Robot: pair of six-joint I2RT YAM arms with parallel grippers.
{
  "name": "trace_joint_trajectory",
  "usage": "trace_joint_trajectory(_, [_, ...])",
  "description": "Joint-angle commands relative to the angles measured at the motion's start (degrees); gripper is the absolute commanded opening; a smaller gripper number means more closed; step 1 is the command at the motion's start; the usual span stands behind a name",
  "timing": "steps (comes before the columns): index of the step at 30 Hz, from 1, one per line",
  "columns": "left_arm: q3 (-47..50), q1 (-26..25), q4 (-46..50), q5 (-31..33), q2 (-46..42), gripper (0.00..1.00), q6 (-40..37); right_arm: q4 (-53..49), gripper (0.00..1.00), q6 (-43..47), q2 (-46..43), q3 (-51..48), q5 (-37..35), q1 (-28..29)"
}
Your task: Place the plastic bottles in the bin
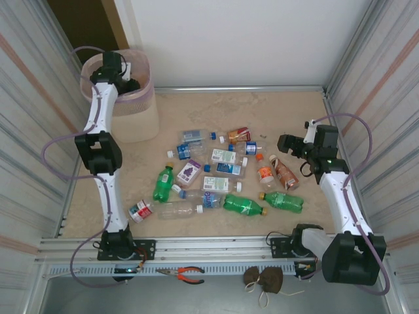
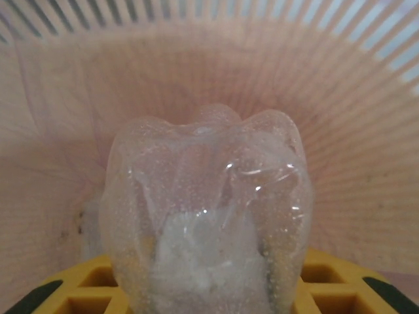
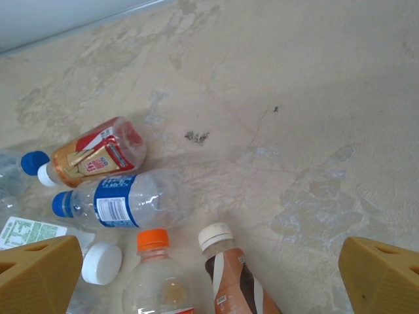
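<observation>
My left gripper point(image 1: 124, 82) hangs over the beige bin point(image 1: 141, 121) with its pink liner, shut on a clear plastic bottle point(image 2: 206, 216). The bottle's base points into the lined bin interior point(image 2: 347, 131), between yellow fingers point(image 2: 334, 281). Several bottles lie on the floor, among them green ones point(image 1: 163, 183) point(image 1: 243, 206) point(image 1: 283, 201). My right gripper point(image 1: 283, 144) is open above a brown-labelled bottle point(image 3: 232, 281) and an orange-capped clear bottle point(image 3: 157, 278), holding nothing. A blue-labelled bottle point(image 3: 124, 199) and a red-and-gold one point(image 3: 95, 154) lie farther left.
Corrugated walls point(image 1: 26, 131) close in both sides and a white wall stands behind. Orange-handled pliers point(image 1: 186, 273) and a brown pouch point(image 1: 265, 280) lie on the front rail. A clear bottle's white cap point(image 3: 101, 263) sits by my right gripper's left finger point(image 3: 39, 271).
</observation>
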State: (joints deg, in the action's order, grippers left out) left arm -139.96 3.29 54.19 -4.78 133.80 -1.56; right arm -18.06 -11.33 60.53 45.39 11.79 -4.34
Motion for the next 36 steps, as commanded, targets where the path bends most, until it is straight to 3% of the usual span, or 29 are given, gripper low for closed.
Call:
trace_joint_trajectory(1, [-3.6, 0.4, 9.9, -4.0, 2.0, 0.31, -2.3, 0.7, 0.99, 1.0, 0.3, 0.2, 0.8, 0.5])
trace_joint_trajectory(10, [1.3, 0.4, 18.8, -2.5, -3.1, 0.31, -2.0, 0.9, 0.99, 1.0, 0.2, 0.1, 1.1, 0.5])
trace_joint_trajectory(23, [19.2, -0.6, 20.2, -3.5, -16.0, 0.31, 0.0, 0.9, 0.99, 0.9, -0.3, -0.2, 1.4, 1.2])
trace_joint_trajectory(28, [17.5, -2.7, 18.1, -10.6, -15.9, 0.34, -2.2, 0.9, 0.99, 1.0, -0.3, -0.1, 1.4, 1.3])
trace_joint_trajectory(36, [4.7, -5.3, 19.1, -17.8, -6.4, 0.36, -2.5, 0.7, 0.99, 1.1, -1.0, -0.2, 0.8, 1.3])
